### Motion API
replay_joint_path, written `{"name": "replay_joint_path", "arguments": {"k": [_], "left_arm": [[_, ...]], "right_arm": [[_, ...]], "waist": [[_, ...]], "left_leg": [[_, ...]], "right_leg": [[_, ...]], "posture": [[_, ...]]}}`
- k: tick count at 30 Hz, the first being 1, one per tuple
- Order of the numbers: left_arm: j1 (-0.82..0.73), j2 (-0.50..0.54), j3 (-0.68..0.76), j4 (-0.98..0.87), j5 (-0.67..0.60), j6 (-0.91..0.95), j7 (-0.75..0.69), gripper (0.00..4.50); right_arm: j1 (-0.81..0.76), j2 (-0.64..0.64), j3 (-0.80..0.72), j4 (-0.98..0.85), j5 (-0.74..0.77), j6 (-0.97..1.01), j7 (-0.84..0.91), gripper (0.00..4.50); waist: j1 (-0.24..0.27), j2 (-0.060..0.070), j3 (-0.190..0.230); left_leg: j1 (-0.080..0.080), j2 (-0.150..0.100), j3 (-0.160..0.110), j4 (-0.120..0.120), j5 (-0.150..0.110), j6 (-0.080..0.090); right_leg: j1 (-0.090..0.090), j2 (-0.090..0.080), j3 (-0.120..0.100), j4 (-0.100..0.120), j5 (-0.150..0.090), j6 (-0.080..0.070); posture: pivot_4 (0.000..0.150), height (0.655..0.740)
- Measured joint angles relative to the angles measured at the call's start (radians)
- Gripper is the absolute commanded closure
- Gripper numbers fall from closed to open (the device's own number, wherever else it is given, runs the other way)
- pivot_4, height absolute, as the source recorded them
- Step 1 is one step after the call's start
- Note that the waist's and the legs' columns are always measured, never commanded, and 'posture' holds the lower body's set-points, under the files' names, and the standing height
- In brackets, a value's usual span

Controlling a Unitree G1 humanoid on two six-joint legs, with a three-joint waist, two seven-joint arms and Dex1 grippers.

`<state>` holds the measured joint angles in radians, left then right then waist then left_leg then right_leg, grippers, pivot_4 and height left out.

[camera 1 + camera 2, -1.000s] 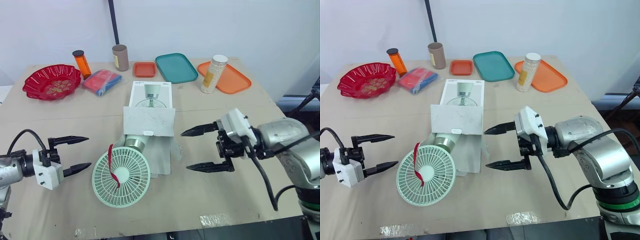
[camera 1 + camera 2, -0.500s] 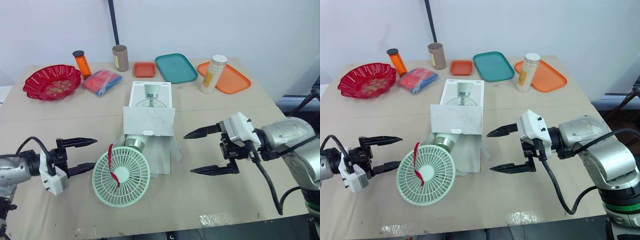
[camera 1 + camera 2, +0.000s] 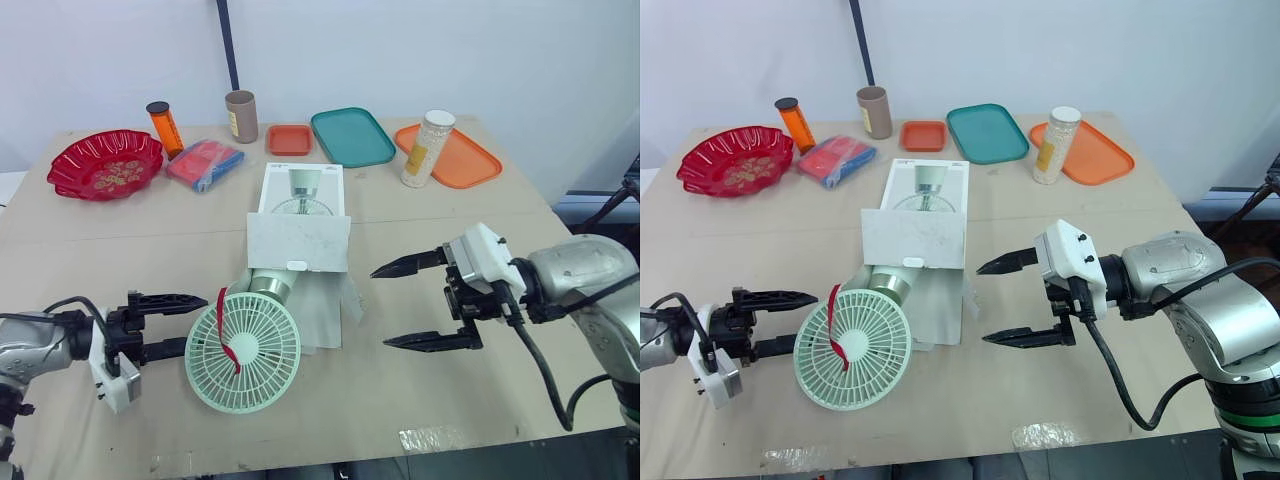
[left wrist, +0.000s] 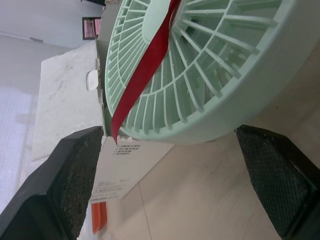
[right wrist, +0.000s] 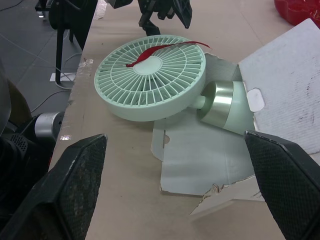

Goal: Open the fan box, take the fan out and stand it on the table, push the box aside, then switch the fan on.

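Observation:
The mint-green fan (image 3: 243, 352) lies on the table with a red ribbon across its grille. Its metallic base (image 3: 268, 285) rests at the mouth of the white fan box (image 3: 300, 190), whose front flap (image 3: 298, 243) hangs open. My left gripper (image 3: 195, 322) is open at the fan head's left rim. In the left wrist view the fan head (image 4: 210, 75) sits close between the two pads (image 4: 65, 185). My right gripper (image 3: 380, 308) is open and holds nothing, a hand's width right of the box. The right wrist view looks across at the fan (image 5: 155, 75) and the flap (image 5: 295, 90).
Along the back of the table stand a red bowl (image 3: 104, 163), an orange bottle (image 3: 161, 125), a red-and-blue packet (image 3: 204, 163), a brown cylinder (image 3: 240, 115), a small orange tray (image 3: 290, 138), a teal tray (image 3: 352, 135) and an orange tray (image 3: 470, 160) with a white jar (image 3: 425, 148).
My left gripper has moved right along the table until its fingers reach the fan head's rim. My right gripper has drifted slightly right. The fan and box have not moved.

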<state>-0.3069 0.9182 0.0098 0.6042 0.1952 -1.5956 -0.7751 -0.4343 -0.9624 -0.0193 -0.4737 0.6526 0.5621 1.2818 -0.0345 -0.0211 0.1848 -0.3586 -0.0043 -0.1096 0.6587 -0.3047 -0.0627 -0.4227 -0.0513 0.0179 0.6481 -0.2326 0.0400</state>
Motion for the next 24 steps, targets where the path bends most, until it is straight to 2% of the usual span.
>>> {"name": "replay_joint_path", "arguments": {"k": [13,14,18,23,24], "left_arm": [[-0.053,-0.046,0.028,-0.117,0.338,-0.002,0.282,0.00],[-0.051,-0.043,0.027,-0.137,0.410,-0.002,0.349,0.00],[-0.049,-0.031,0.026,-0.160,0.513,-0.003,0.459,0.00],[-0.058,-0.030,0.026,-0.162,0.706,-0.011,0.645,0.00],[-0.063,-0.031,0.026,-0.162,0.744,-0.012,0.682,0.41]], "right_arm": [[-0.010,-0.006,-0.001,-0.003,0.012,0.039,-0.031,0.02],[-0.009,-0.006,-0.001,-0.003,0.013,0.043,-0.034,0.02],[-0.009,-0.006,-0.001,-0.003,0.013,0.045,-0.036,0.02],[-0.009,-0.006,-0.001,-0.003,0.013,0.045,-0.040,0.02],[-0.009,-0.006,-0.001,-0.003,0.013,0.045,-0.040,0.00]], "waist": [[0.000,-0.001,-0.001],[0.000,-0.001,-0.001],[0.000,-0.001,-0.001],[0.000,-0.001,-0.001],[0.000,-0.001,-0.001]], "left_leg": [[0.000,0.000,0.000,0.002,0.000,0.000],[0.000,0.000,0.000,0.002,0.000,0.000],[0.000,0.000,0.000,0.002,0.000,0.000],[0.000,0.000,0.000,0.003,0.000,0.000],[0.000,-0.001,0.000,0.003,0.000,0.000]], "right_leg": [[0.000,0.000,0.000,0.001,0.000,0.000],[0.000,0.000,0.000,0.001,0.000,0.001],[0.000,0.000,0.000,0.001,0.000,0.001],[0.001,0.000,0.000,0.001,0.001,0.001],[0.001,0.000,0.000,0.002,0.001,0.001]], "posture": [[0.150,0.7400],[0.150,0.7400],[0.150,0.7400],[0.150,0.7400],[0.150,0.7400]]}}
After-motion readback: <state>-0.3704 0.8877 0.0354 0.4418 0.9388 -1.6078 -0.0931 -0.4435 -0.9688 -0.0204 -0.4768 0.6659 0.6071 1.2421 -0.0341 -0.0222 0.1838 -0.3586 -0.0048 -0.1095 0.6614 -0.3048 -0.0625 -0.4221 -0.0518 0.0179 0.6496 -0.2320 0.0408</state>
